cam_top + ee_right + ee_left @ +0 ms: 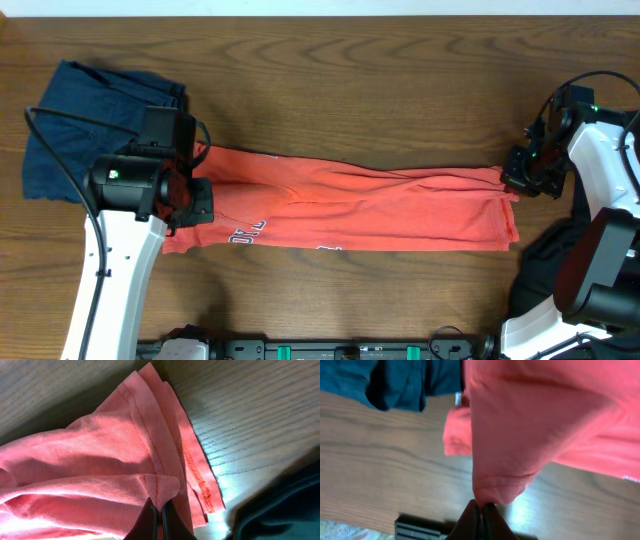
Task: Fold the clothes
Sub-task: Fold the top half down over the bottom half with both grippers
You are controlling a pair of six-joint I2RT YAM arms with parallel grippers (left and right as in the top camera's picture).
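Closest to the left wrist camera, the left end effector (481, 506) has its jaws pressed together on a bunched fold of the shirt (360, 205), with coral cloth gathered right at the tips. The right end effector (159, 504) is likewise clamped narrow on the shirt, pinching a seam where several layers meet. Beside that pinch the stitched hem (200, 480) fans out flat on the desk (350, 80).

From overhead, the shirt is drawn out in a long, narrow band across the middle of the desk, one end at each end effector, with wrinkles running along its length. Part of the white lettering (245, 235) shows at the near edge toward the left end.

A navy garment (90, 120) lies crumpled at the far left of the desk, just behind the left arm and touching the shirt's left end. A dark cloth (280, 510) lies near the hem corner on the right; whether it touches the shirt cannot be told.
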